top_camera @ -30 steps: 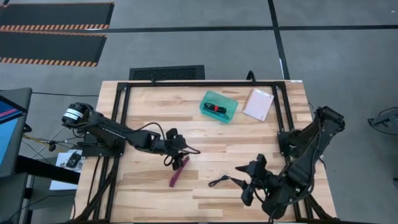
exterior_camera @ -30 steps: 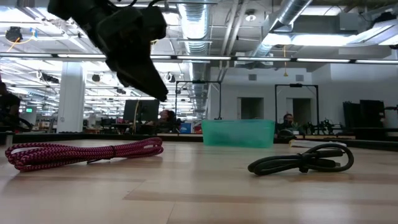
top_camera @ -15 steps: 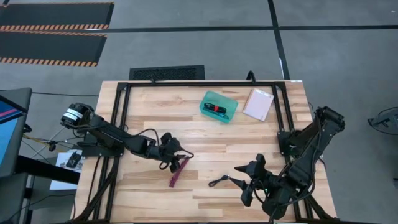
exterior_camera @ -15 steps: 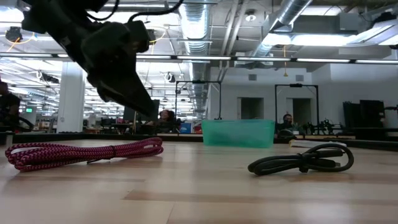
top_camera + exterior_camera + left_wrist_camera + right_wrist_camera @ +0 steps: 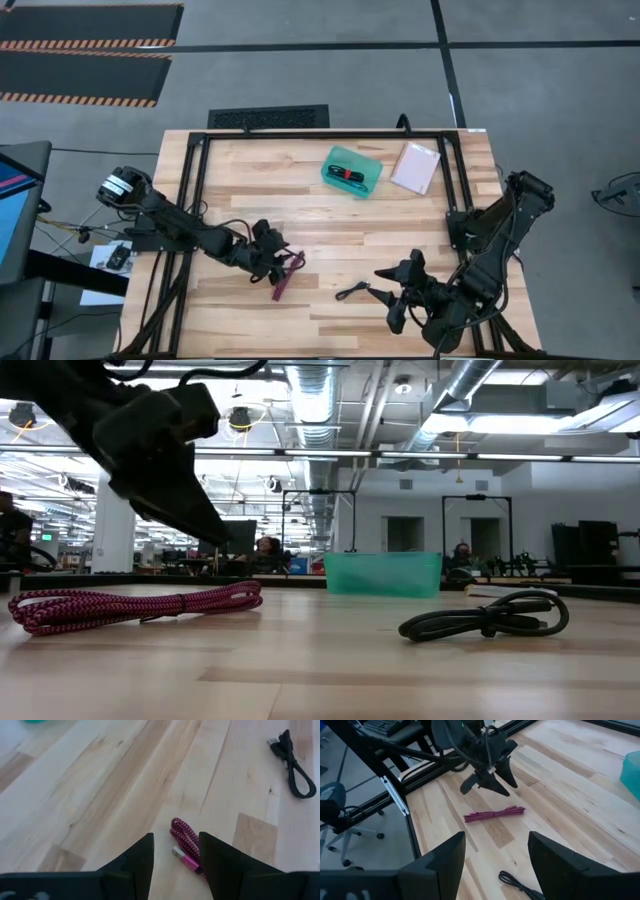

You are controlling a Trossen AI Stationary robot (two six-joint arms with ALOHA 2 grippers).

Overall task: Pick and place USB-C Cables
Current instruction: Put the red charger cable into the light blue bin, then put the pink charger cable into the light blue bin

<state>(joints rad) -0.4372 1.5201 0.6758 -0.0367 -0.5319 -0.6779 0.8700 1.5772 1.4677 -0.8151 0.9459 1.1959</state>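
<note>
A magenta cable [image 5: 287, 272] lies flat on the wood near the table's middle, also in the low view [image 5: 140, 605]. My left gripper [image 5: 272, 262] hovers open just above the cable's far end [image 5: 184, 836], its fingers standing on either side without touching. A black cable [image 5: 352, 291] lies to the right of the magenta one [image 5: 490, 618]. My right gripper [image 5: 386, 294] waits open near the black cable, close to the near edge [image 5: 496, 836]. A black-and-red cable [image 5: 347, 175] lies in the teal tray [image 5: 365, 186]. No light blue cable shows.
The teal tray [image 5: 383, 573] stands toward the far edge, with a flat pale pink packet [image 5: 415, 167] to its right. A black frame [image 5: 200, 170] runs round the table top. Bare wood lies between the cables and the tray.
My left gripper has moved toward the table's near edge and slightly left, coming over the far end of the magenta cable, and it has stayed open. Both cables on the wood have kept their places.
</note>
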